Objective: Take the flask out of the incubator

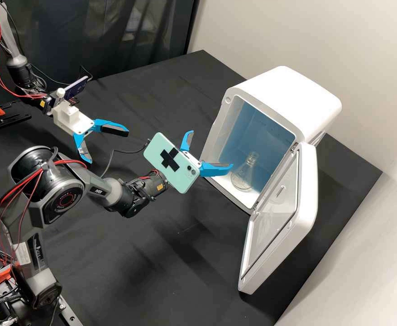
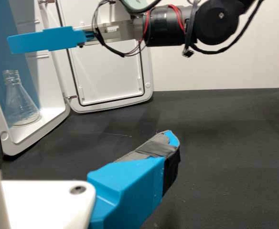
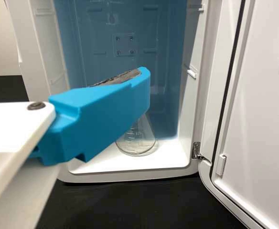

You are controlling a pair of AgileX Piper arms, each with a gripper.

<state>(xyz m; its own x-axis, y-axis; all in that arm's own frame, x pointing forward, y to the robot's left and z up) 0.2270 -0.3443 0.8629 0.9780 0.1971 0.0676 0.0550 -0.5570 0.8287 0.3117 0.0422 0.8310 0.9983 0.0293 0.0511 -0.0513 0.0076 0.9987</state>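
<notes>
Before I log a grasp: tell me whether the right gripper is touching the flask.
Apart. The left wrist view shows a finger of the right gripper at the incubator mouth, with blue wall visible between it and the flask standing below.

The incubator stands open, its door swung wide to one side, so the front mouth is free. The flask stands inside between close walls. The right gripper, jaws spread, sits at the mouth.
</notes>
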